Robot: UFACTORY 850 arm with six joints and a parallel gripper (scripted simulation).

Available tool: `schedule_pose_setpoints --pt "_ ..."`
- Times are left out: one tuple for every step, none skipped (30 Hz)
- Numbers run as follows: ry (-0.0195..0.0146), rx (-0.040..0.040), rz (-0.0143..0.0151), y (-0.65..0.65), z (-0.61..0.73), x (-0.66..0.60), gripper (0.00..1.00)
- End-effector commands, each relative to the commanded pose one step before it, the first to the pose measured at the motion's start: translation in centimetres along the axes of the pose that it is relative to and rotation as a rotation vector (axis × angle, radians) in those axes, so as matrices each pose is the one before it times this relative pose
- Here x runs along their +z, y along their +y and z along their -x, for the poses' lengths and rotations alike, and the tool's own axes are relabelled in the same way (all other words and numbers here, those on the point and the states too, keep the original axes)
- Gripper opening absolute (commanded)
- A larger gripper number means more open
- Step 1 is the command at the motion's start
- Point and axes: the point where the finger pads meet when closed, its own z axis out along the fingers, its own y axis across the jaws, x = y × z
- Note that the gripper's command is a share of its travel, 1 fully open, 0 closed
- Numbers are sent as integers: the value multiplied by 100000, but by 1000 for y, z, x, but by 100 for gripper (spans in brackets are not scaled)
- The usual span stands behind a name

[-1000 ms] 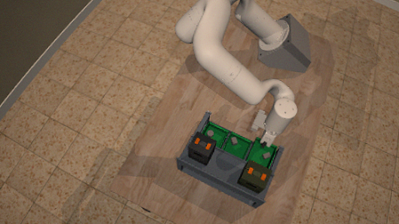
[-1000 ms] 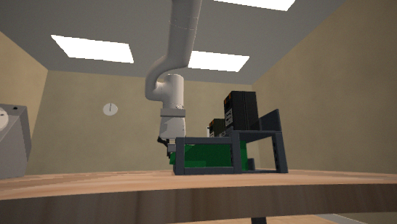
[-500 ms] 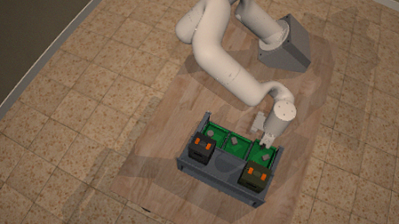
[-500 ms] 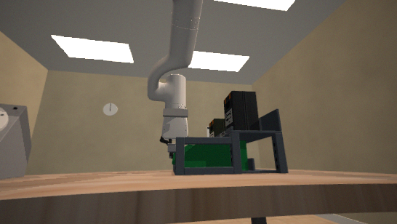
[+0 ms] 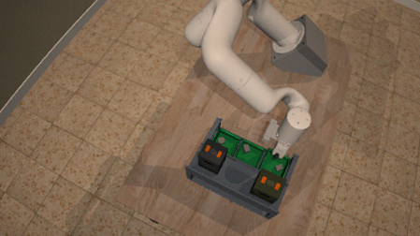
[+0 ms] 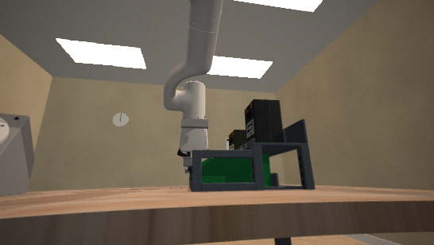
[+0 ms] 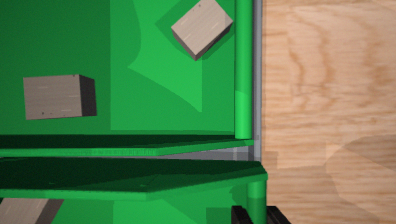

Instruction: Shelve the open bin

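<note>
A grey shelf [image 5: 240, 175] stands on the wooden table with three green bins in a row under its top board. The left bin [image 5: 225, 139] and middle bin [image 5: 247, 149] each hold grey parts. My gripper [image 5: 278, 155] points straight down at the right end of the row and is shut on the wall of the right green bin [image 5: 277, 164]. In the wrist view the gripped bin's side wall [image 7: 130, 175] runs across the bottom, with my dark fingertips at its corner. Beyond it lie a green bin floor and two grey blocks [image 7: 202, 27] [image 7: 57, 97] beside the shelf's grey side [image 7: 256, 75]. The exterior view shows my gripper [image 6: 184, 157] at the shelf's far end.
Two dark boxes with orange marks sit on the shelf's top board, one at the left [image 5: 212, 156] and one at the right [image 5: 269, 186]. The arm's grey base [image 5: 302, 47] stands at the table's far side. Bare wood [image 7: 330, 100] lies right of the shelf.
</note>
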Motion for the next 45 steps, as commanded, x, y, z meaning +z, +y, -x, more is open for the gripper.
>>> schedule_pose_setpoints --pt "-66 12 -106 -234 37 -82 0" --pt "0 0 0 0 0 0 0" --pt "0 0 0 0 0 0 0" --pt "0 0 0 0 0 0 0" --pt "0 0 0 0 0 0 0" --pt "0 0 0 0 0 0 0" --pt "0 0 0 0 0 0 0" --pt "0 0 0 0 0 0 0" --pt "2 -3 -1 -189 0 0 0" --pt "-1 1 0 -200 1 -1 0" --pt "-1 1 0 -200 1 -1 0" --pt "-1 1 0 -200 1 -1 0" --pt "-1 1 0 -200 1 -1 0" --pt "0 0 0 0 0 0 0" --pt "0 0 0 0 0 0 0" --pt "0 0 0 0 0 0 0" --pt "0 0 0 0 0 0 0" --pt "0 0 0 0 0 0 0" --pt "0 0 0 0 0 0 0" --pt "0 0 0 0 0 0 0" --pt "0 0 0 0 0 0 0" --pt "0 0 0 0 0 0 0" --pt "0 0 0 0 0 0 0" --pt "0 0 0 0 0 0 0" --pt "0 0 0 0 0 0 0" --pt "2 -3 -1 11 0 160 0" --pt "-1 1 0 0 0 160 0" --pt "-1 1 0 0 0 160 0" --pt "-1 1 0 0 0 160 0" --pt "-1 1 0 0 0 160 0" --pt "0 0 0 0 0 0 0" --pt "0 0 0 0 0 0 0" --pt "0 0 0 0 0 0 0" --pt "0 0 0 0 0 0 0" --pt "0 0 0 0 0 0 0" --pt "0 0 0 0 0 0 0" --pt "0 0 0 0 0 0 0" --pt "0 0 0 0 0 0 0" --pt "0 0 0 0 0 0 0" --pt "0 0 0 0 0 0 0" --pt "0 0 0 0 0 0 0" --pt "0 0 0 0 0 0 0" --pt "-4 1 -7 -3 1 147 0" --pt "2 0 3 1 -1 160 0" --pt "2 0 3 1 -1 160 0"
